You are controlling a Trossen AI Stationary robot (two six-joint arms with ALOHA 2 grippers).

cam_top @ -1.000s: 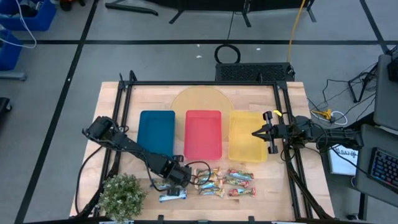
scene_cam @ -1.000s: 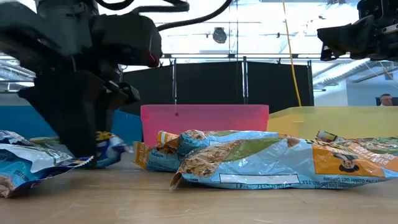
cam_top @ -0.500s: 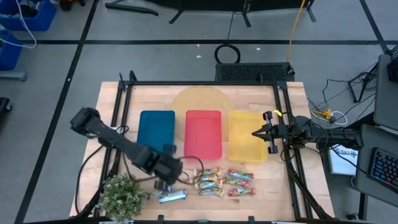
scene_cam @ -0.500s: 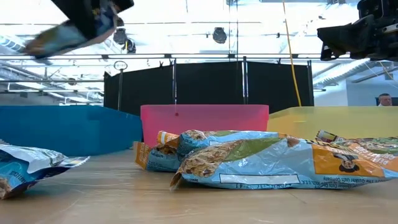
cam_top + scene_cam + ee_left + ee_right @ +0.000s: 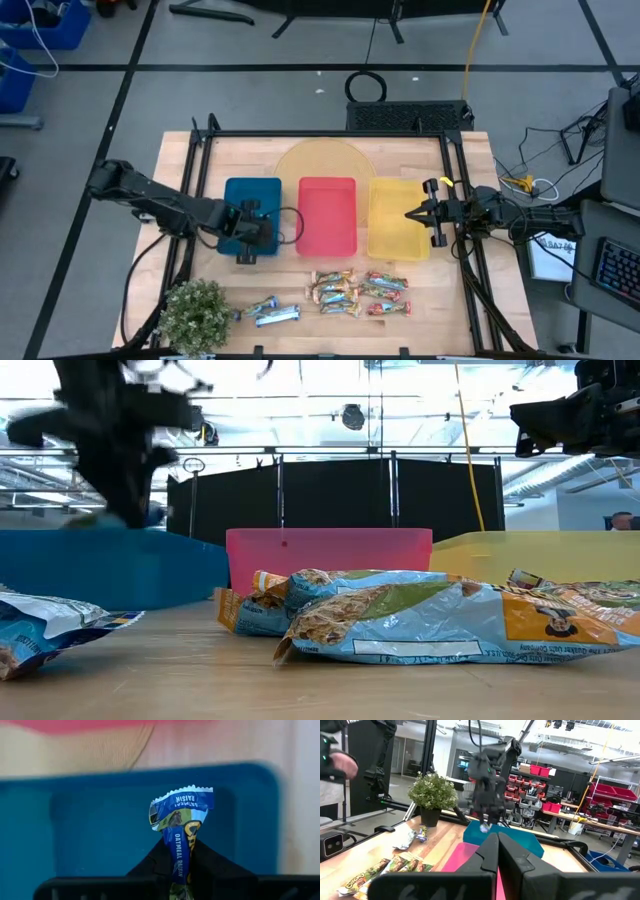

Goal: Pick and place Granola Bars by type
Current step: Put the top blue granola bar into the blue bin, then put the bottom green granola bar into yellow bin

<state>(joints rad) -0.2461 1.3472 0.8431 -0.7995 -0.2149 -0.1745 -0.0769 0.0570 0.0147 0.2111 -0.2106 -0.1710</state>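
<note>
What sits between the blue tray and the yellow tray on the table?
The red tray sits between the blue tray and the yellow tray, all three side by side, plain in the high view from above.

Around your wooden worktop [image 5: 400, 150] you have grey floor [image 5: 250, 100] crossed by dark lines, black curtain panels [image 5: 330, 495] behind, and red storage bins [image 5: 612, 795] on shelving.

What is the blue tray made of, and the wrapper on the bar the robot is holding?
The blue tray looks like smooth matte plastic: one even colour, rounded moulded corners. The blue bar's wrapper, pinched in the left gripper, looks like thin glossy printed film, probably plastic or foil; it creases and has a zigzag-cut end.
</note>
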